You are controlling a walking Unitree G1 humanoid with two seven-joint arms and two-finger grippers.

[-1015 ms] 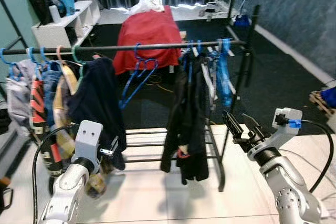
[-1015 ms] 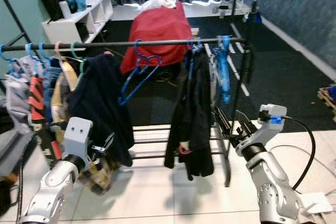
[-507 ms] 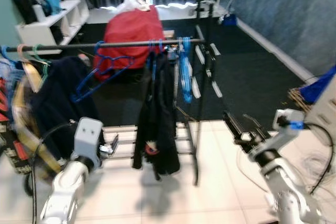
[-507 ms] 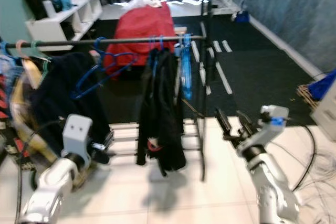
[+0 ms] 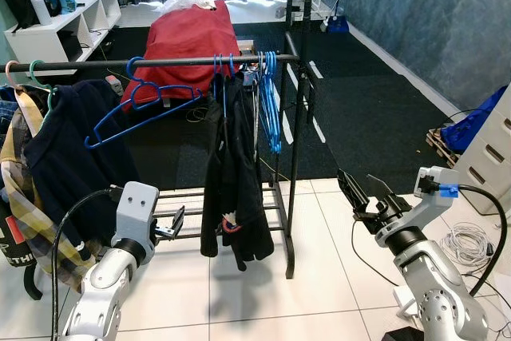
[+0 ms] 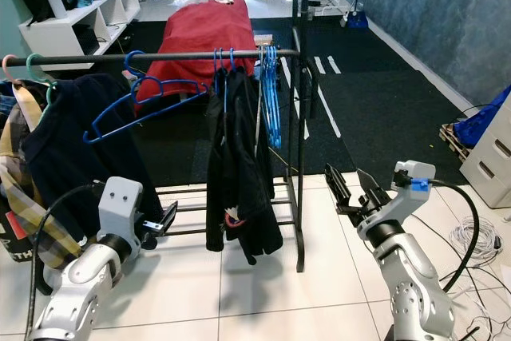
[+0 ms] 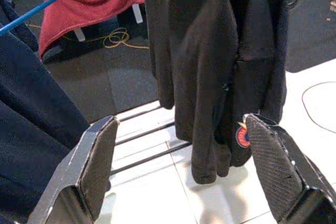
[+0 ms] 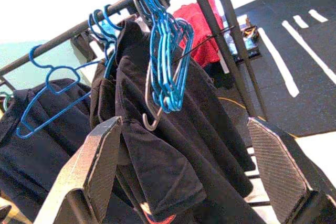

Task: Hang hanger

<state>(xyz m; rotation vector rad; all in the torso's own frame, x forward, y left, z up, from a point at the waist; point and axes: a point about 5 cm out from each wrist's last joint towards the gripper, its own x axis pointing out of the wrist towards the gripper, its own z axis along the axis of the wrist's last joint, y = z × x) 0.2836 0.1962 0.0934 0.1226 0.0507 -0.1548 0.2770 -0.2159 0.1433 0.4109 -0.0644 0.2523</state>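
Both the left end effector (image 5: 177, 220) and right end effector (image 5: 365, 196) are held wide open and empty, raised toward the clothes rail (image 5: 160, 61), where blue hangers (image 5: 270, 101) are bunched.

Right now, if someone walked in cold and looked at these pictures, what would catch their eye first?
Probably the black clothes rack straight ahead, with a black jacket and a bunch of blue hangers hanging at its right end. An empty blue hanger hangs tilted on the rail. Behind it stands something draped in red cloth; both grippers, left and right, are open and empty.
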